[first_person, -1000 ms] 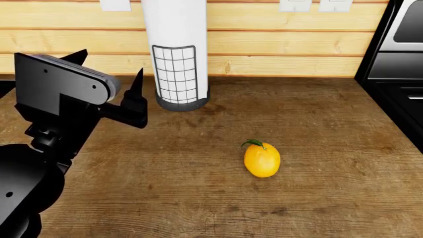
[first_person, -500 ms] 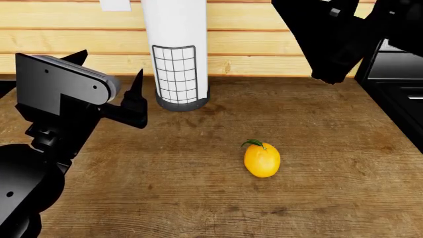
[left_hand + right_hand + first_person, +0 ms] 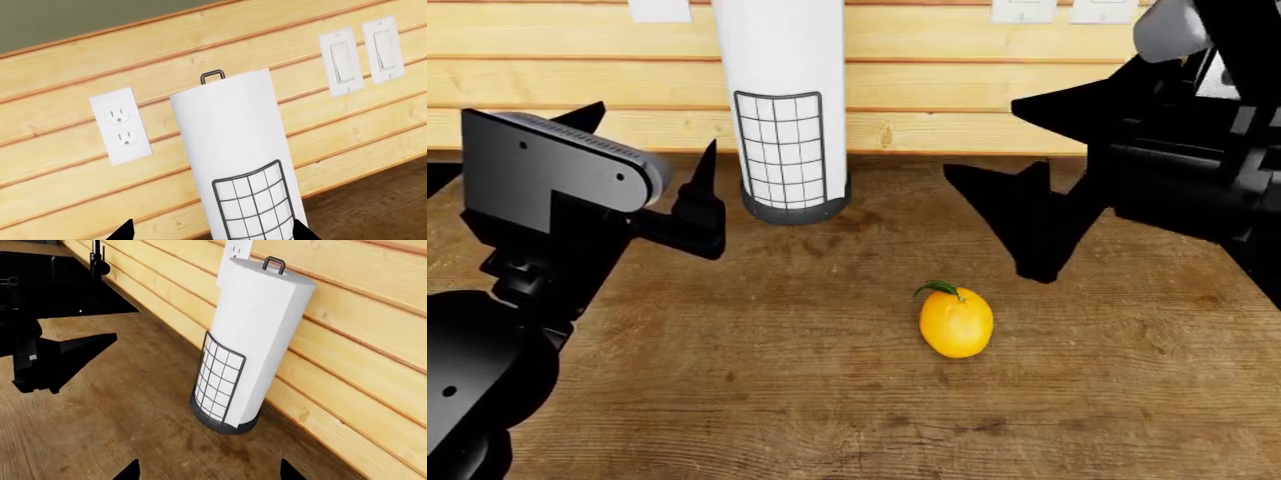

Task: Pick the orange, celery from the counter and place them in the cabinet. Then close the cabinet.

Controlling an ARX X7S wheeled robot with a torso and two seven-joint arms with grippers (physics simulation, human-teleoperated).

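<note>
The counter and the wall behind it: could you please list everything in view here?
orange: one, yellow-orange with green leaf, lying on the counter, untouched.
paper towel roll: one, white, in a black wire holder, at the wall.
outlet: one, white, on the plank wall.
switches: two, white, on the wall.
sink: one, black, set into the counter.
left hand: black, open, beside the roll.
right hand: black, open, above the orange.

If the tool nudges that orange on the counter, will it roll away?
Probably a little. The orange looks smooth and oval, lying free on the flat counter, so a side push would likely set it wobbling rather than rolling straight. Its rounded skin may slip between narrow fingertips. The right tool looks open.
</note>
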